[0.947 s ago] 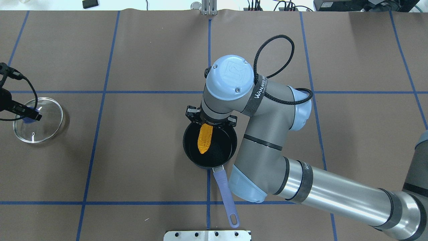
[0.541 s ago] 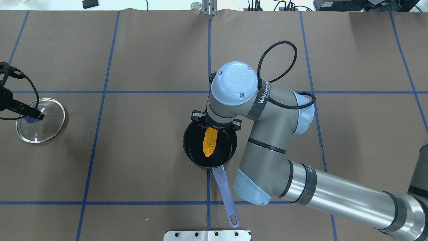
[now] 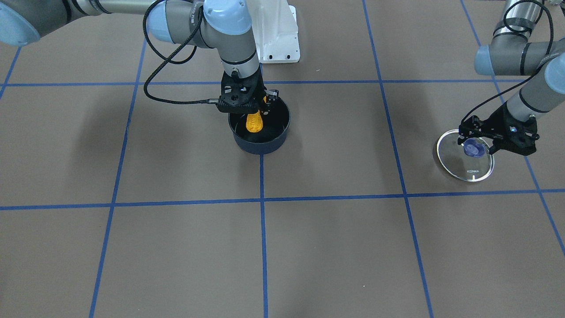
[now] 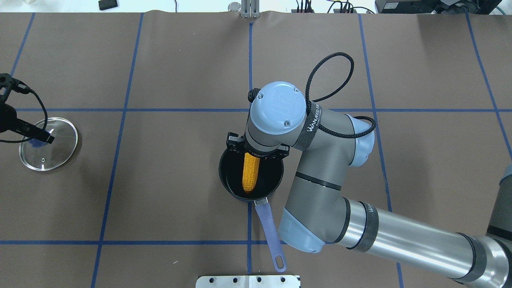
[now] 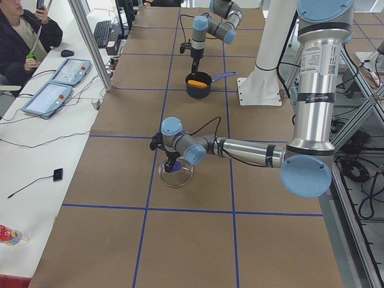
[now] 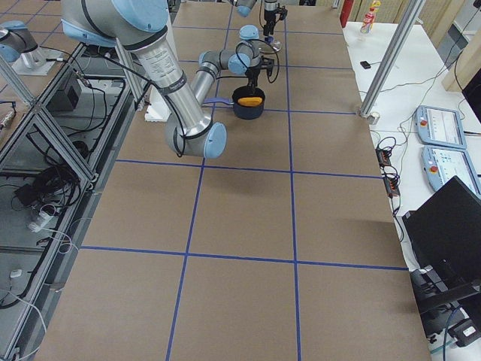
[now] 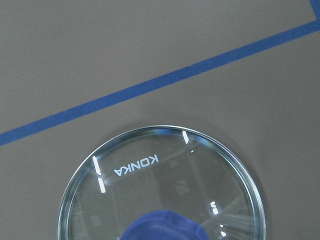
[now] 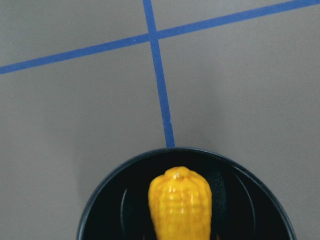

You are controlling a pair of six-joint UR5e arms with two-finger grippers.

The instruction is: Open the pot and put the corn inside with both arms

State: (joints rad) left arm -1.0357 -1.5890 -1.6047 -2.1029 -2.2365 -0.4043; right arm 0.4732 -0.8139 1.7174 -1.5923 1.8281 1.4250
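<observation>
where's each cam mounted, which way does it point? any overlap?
Front-facing: across the table, facing the robot, steeply down; right arm, right gripper letting go of the corn at the pot, left arm, left gripper at the glass lid.
Overhead: behind the robot, looking down; right arm, left gripper.
Exterior left: table's left end; left arm near.
Exterior right: opposite end; right arm near.
Left wrist: down on glass lid; no fingers.
Right wrist: down on corn and pot; no fingers.
Shared: overhead and front-facing both see pot, corn, glass lid.
</observation>
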